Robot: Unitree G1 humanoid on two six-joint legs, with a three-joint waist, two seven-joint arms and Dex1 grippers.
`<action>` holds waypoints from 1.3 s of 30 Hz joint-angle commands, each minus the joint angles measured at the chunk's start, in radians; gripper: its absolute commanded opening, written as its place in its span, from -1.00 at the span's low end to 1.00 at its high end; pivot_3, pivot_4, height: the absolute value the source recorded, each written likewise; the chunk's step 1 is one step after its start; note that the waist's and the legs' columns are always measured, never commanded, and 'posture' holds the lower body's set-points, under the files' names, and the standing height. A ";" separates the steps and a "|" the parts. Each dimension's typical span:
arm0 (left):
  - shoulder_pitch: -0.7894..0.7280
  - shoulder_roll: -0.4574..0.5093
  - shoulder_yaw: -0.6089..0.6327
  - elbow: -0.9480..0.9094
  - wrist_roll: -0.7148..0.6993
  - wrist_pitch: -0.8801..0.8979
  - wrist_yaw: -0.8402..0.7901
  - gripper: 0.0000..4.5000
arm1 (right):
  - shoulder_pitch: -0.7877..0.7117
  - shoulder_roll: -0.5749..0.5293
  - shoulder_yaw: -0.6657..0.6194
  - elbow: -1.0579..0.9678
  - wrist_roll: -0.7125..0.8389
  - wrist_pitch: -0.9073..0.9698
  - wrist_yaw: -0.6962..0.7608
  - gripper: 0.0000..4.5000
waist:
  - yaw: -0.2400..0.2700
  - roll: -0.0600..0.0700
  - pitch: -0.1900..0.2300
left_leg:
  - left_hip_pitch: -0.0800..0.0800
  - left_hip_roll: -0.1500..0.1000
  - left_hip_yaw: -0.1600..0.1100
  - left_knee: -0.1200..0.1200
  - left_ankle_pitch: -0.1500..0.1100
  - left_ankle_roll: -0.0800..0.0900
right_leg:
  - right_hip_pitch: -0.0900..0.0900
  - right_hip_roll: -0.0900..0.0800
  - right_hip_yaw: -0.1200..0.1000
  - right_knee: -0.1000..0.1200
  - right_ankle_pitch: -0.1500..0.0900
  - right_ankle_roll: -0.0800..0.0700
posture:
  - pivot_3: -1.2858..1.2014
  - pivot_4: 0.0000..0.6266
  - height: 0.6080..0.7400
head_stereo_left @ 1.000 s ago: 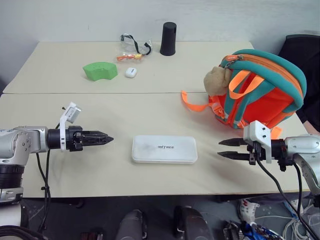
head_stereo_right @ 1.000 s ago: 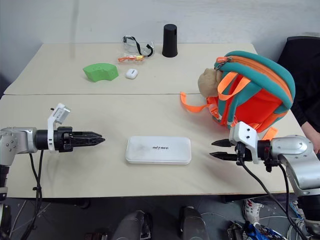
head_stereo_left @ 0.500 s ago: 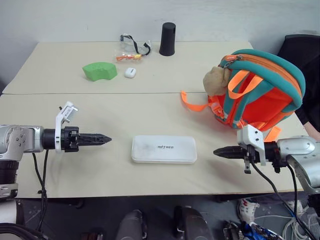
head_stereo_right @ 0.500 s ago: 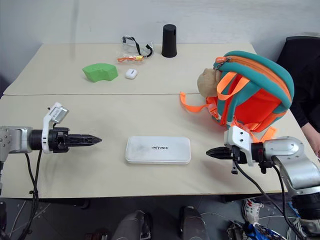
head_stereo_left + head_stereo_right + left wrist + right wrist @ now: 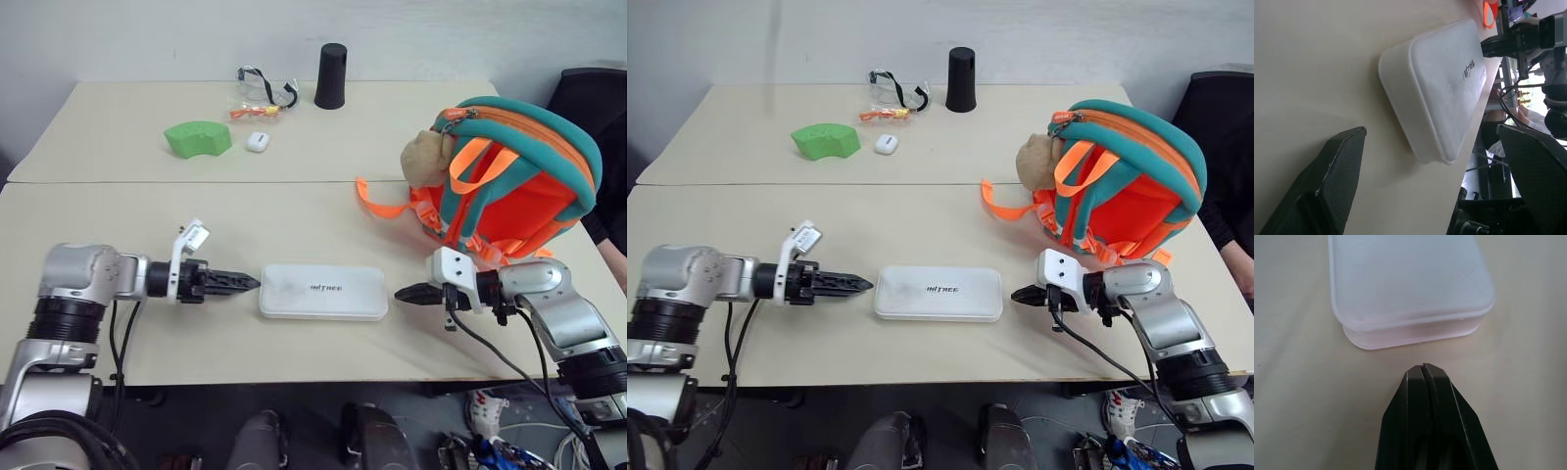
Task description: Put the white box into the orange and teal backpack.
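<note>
The box (image 5: 322, 292) lies flat on the table (image 5: 294, 211), low in the centre of the left eye frame, its long axis running left to right across the picture, lettering uppermost. The backpack (image 5: 514, 176) stands at the right of the frame, above and to the right of the box, well apart from it, a plush toy (image 5: 424, 157) on its near-left face. Whether its top opening is unzipped cannot be told from this angle.

The left claw (image 5: 247, 282) points rightward at the box's left short end; its tip sits just beside that end, possibly touching. In the left wrist view its fingers (image 5: 1332, 171) are spread wide, nothing between them.

The right claw (image 5: 404, 293) points leftward at the right short end, just beside it with a narrow strip of table showing between. Its fingers are clenched together on nothing.

Judgement: the two claws bracket the box end to end along its long axis, about equally near. The box is not yet gripped or lifted.
</note>
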 commanded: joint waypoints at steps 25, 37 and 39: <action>-0.287 -0.205 -0.165 0.254 0.076 -0.063 -0.115 0.44 | 0.051 0.026 0.003 -0.092 -0.008 0.013 -0.047 -1.00 | 0.000 0.000 0.000 | 0.000 -0.001 0.000 0.001 0.001 0.000 | 0.000 0.001 0.000 0.001 0.000 0.000 | 0.03 -0.52 1.00; -0.212 -0.113 -0.089 0.121 0.019 -0.048 -0.201 -0.41 | 0.265 0.011 -0.150 -0.356 0.102 0.131 -0.163 -1.00 | -0.001 0.000 0.000 | -0.001 0.000 -0.001 0.001 0.001 0.000 | 0.000 -0.002 0.000 0.000 0.000 0.000 | 0.03 -0.52 1.00; -0.170 -0.069 -0.023 0.043 -0.028 -0.039 -0.217 -0.41 | 0.342 0.009 -0.259 -0.443 0.167 0.218 -0.215 -1.00 | -0.002 0.000 0.000 | -0.001 0.001 -0.001 0.001 0.001 0.000 | 0.000 -0.002 0.000 0.000 0.000 0.000 | 0.03 -0.52 1.00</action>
